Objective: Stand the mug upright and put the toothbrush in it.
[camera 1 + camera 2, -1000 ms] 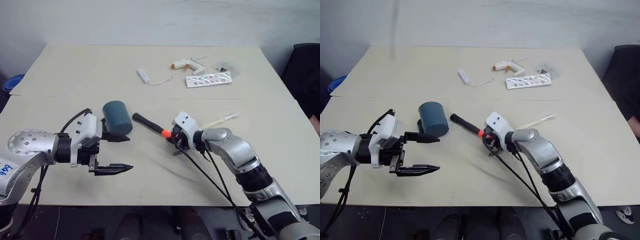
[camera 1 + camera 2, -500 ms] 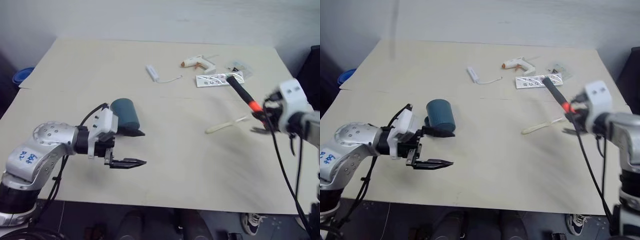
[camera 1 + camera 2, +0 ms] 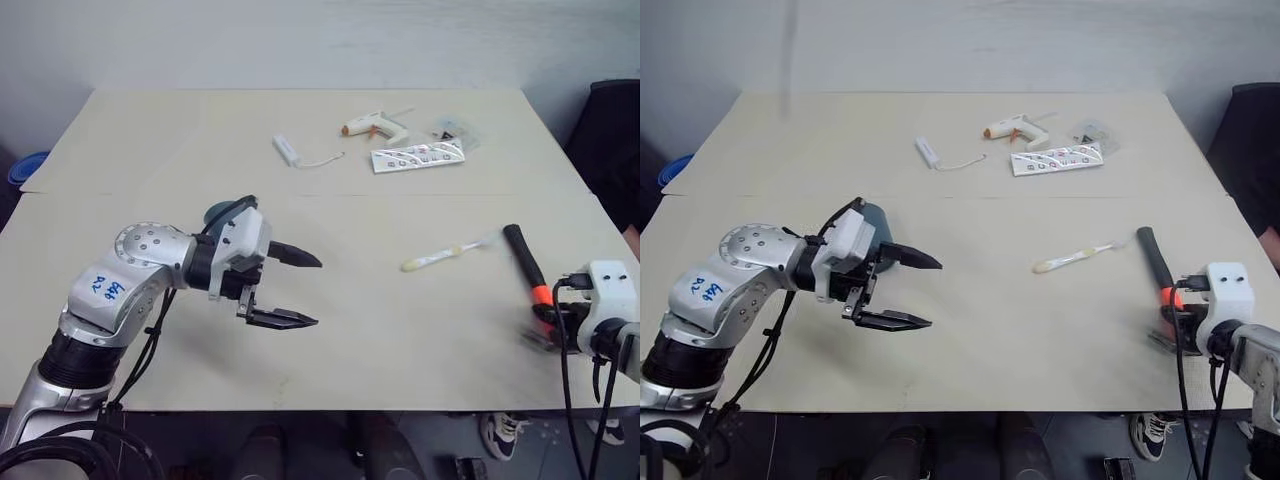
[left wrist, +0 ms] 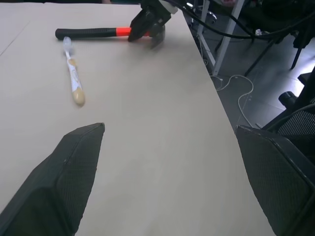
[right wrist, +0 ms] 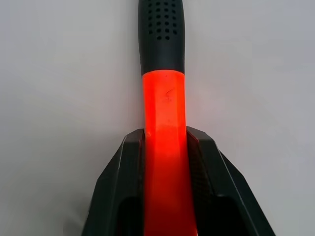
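You see the mug (image 3: 868,214) as a dark teal cylinder, mostly hidden behind the left gripper's (image 3: 908,290) white wrist housing, so you cannot tell whether it lies or stands. The toothbrush (image 3: 443,257) is slim and cream-white, lying flat on the table (image 3: 400,330) between the two arms, bristle end pointing toward the hammer (image 3: 527,266).

The left gripper's fingers stand wide apart, holding nothing, just right of the mug. The right gripper (image 5: 165,147) is clamped on the hammer's orange neck – your right wrist view shows both black fingers pressed against it, the dotted black grip beyond.

Your left wrist view shows toothbrush and hammer close together near the table's edge; the head views add the far clutter – one glue gun (image 3: 372,125), one white stick (image 3: 287,151) with a cord, one white card (image 3: 417,158).

One mug, one toothbrush, one hammer
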